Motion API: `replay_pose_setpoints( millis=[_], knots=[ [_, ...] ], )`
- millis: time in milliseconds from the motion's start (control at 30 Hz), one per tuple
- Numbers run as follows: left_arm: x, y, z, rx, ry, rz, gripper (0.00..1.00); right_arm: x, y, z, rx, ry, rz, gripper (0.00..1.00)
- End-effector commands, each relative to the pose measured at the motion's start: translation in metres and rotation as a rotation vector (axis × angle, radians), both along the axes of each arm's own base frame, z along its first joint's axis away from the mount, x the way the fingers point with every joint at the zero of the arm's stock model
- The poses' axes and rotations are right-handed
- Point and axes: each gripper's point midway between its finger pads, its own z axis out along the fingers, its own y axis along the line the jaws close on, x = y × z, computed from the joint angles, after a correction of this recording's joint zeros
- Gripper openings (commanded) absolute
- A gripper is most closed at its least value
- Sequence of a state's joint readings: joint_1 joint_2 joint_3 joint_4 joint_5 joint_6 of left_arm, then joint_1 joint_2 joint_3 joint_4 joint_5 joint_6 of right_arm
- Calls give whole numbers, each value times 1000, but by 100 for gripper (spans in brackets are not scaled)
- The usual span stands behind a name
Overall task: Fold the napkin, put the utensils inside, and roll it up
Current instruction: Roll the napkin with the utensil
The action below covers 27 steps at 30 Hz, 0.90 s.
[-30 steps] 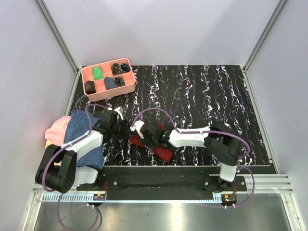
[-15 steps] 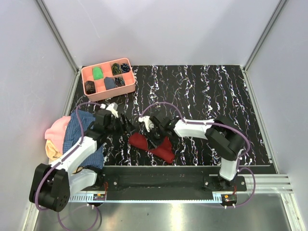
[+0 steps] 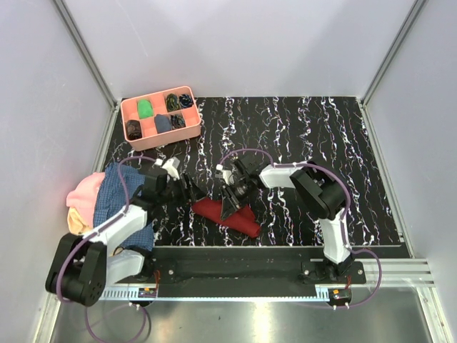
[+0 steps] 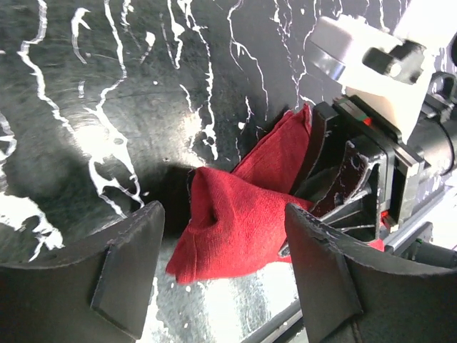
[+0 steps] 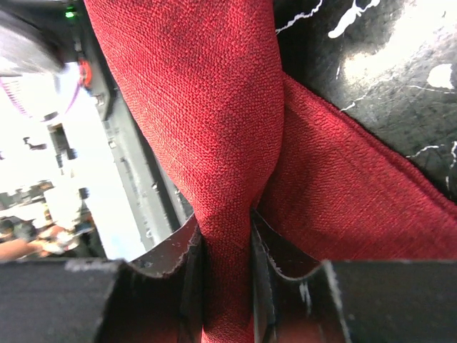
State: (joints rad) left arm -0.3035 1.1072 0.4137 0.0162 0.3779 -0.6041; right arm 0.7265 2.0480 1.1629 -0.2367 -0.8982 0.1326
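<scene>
The black, white-veined table carries the dark red cloth napkin as a bunched, half-rolled strip. It lies directly under the right hand and has one pointed end just ahead of the left hand. The right hand is clamped on a raised ridge of the red cloth. The left hand stands apart, its fingers either side of that pointed end and touching nothing. I can't see the utensils anywhere; if they are inside the cloth, it hides them.

To my eye, the trouble could come from that single pinch. If the right hand pulls, nothing pins the other end, so the whole bundle may drag or the fold may open. The two hands are also very near each other and could knock.

Only the right wrist view shows cloth actually gripped between the fingers. Only the left wrist view shows the gaps beside the open fingers. From above, the arms cover both, but the strip's full length shows.
</scene>
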Motion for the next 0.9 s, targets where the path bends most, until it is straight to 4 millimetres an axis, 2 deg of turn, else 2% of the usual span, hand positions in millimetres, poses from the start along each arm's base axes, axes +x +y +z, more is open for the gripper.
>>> replay_pose_setpoints(
  millis=[0,133,233,300,367,400,433,500,567,633,767,833,867],
  knots=[
    [1,-19,1,-82,-29,-58,70,-9,-7,-10,-9,115,15,32],
    [0,-25,0,-108,-25,-71,67,-6,-7,-12,-1,135,12,33],
    [0,-29,-1,-117,-24,-77,61,-3,-6,-11,7,143,11,34],
    [-1,-32,-5,-119,-15,-85,50,-1,-5,-9,13,142,10,35],
    [-1,-33,-7,-121,-7,-91,37,2,-3,-5,18,129,6,40],
    [-1,-33,-8,-116,-1,-91,22,4,-4,-4,13,127,-4,45],
    [0,-32,-10,-107,4,-86,15,7,-3,0,17,114,-7,54],
    [2,-29,-13,-74,22,-74,0,15,-3,9,3,69,-34,66],
    [1,-25,-16,-47,46,-67,0,27,-2,26,1,-10,-64,75],
    [4,-25,-14,-35,51,-63,0,36,-2,39,-11,-67,-92,79],
    [3,-21,-23,2,132,-41,0,60,-14,70,-64,-285,-190,85],
    [4,-22,-27,11,165,-40,0,54,-17,69,-101,-381,-174,86],
    [4,-22,-29,12,177,-41,0,59,-22,74,-144,-488,-200,87]
  ],
)
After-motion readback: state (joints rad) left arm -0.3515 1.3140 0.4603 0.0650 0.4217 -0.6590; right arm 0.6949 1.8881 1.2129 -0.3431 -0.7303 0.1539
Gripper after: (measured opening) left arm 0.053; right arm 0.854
